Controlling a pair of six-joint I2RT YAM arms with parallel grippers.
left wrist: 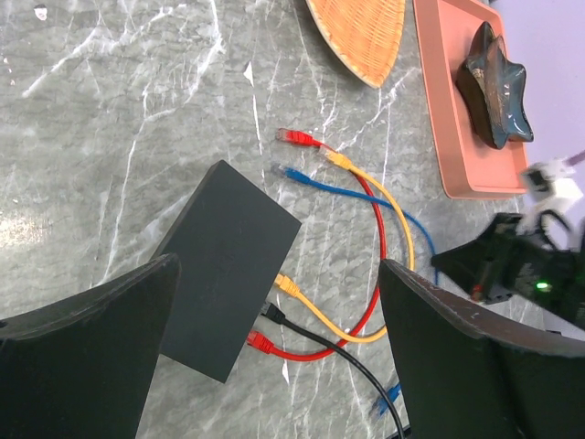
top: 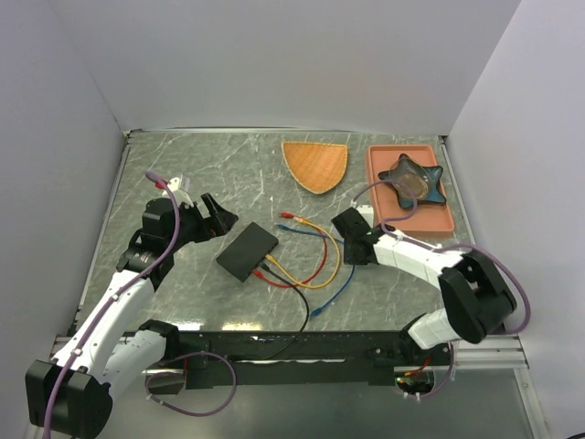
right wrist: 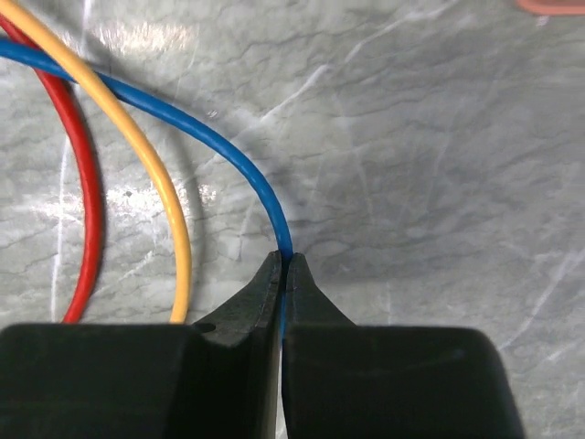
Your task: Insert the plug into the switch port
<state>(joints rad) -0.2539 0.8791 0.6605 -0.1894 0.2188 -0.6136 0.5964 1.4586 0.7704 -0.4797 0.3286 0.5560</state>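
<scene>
Top view: box [top: 247,251] sits mid-table. Left gripper [top: 218,218] is just left of the box, jaws wide and empty. Right gripper [top: 347,245] is right of the box, on its plugged side.

Left wrist: port edge [left wrist: 294,245] already holds three plugs, and I can't tell which socket is free. A loose blue plug [left wrist: 280,170] lies just off the box's far corner.

Right wrist: jaws are pinched shut on the blue cable [right wrist: 201,123], well back from the plug.

A dark star-shaped dish [top: 413,179] sits in a salmon tray [top: 431,223] beside an orange woven mat [top: 315,165].
</scene>
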